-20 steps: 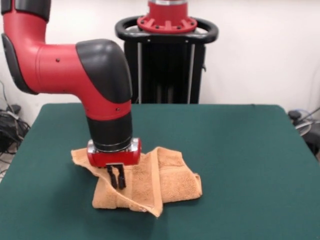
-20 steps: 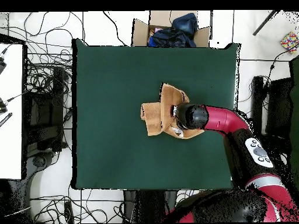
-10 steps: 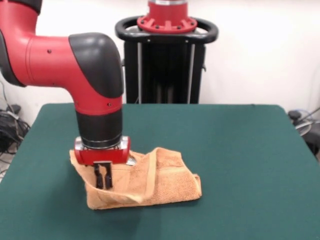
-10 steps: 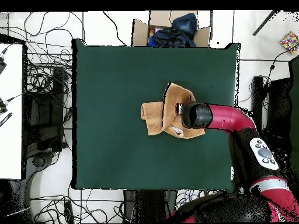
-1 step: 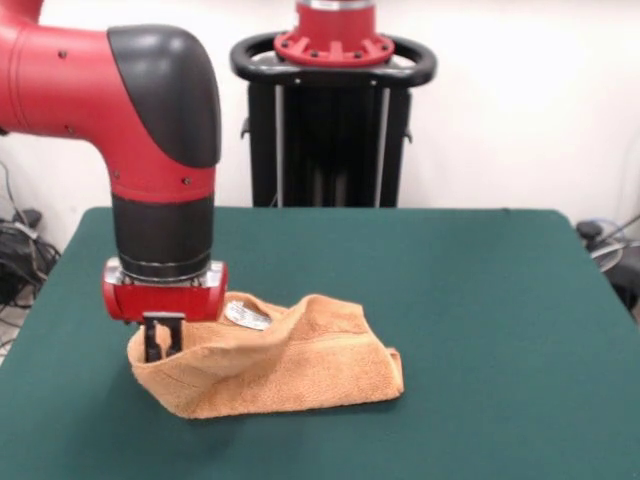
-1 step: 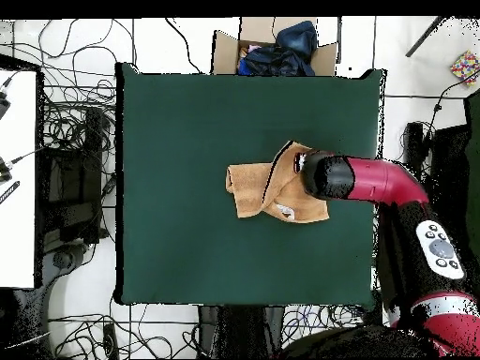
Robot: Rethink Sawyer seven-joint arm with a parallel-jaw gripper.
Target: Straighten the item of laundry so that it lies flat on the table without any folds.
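Change: across the last second the arm travels toward the left of the front view, and the tool [image 5: 160, 340] carries one edge of the towel [image 5: 290, 370] with it; the diagonal flap that crossed the cloth's near side is pulled out and no longer shows.
Meaning for the task: judging by this, the drag is opening the bundle, but the towel is far from flat; it reads as a long, humped fold rather than a spread square.
Tool: its two dark fingers [image 5: 150, 342] stand close together, pinched on the towel's left edge, which is lifted slightly off the table [image 5: 480, 300]. Nothing else touches them.
Towel, left end: raised at the grip, the border band running along the lifted edge.
Towel, middle: a small white label [image 5: 246, 316] lies on top, just right of the tool's red housing, beside a ridge where the cloth peaks.
Towel, right end: a thick doubled lump rests on the table, with a woven band visible across it.
Towel's place: from overhead the towel [image 6: 267, 192] sits right of the table's centre, with the tool over its right part in that view.
Table: green top bare around the cloth on every side.
Outlook: more pulling, and probably a fresh grip on the right lump, seems needed.
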